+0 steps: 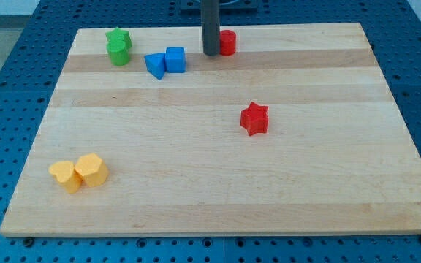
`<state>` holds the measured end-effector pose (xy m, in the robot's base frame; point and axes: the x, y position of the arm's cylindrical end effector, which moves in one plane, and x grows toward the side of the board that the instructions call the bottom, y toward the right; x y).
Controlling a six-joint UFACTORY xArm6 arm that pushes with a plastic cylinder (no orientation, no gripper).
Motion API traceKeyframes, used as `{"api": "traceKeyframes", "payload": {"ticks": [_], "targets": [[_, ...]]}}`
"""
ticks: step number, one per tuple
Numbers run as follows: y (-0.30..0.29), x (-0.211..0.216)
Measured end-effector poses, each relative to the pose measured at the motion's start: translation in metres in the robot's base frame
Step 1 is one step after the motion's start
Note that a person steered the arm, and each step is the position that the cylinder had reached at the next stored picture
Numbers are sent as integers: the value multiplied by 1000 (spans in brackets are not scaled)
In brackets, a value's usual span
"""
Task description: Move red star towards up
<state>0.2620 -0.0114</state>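
The red star (pixel 254 118) lies on the wooden board (pixel 218 190), right of centre. My tip (pixel 210 53) is near the view's top, well above and left of the star. It stands just left of a red block (pixel 227 42), touching or nearly touching it and hiding its left side.
A blue cube (pixel 175 59) and a blue block (pixel 154 65) sit together left of my tip. Two green blocks (pixel 118 46) are stacked close at the top left. Two yellow blocks (pixel 79 172) sit together at the bottom left.
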Motion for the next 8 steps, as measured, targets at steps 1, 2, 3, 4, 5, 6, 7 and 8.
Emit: {"api": "traceKeyframes", "payload": {"ticks": [1,2,3,4,5,6,7,8], "targets": [[10,-3],[11,3],[23,28],[68,60],[101,109],[111,154],[111,195],[101,213]]}}
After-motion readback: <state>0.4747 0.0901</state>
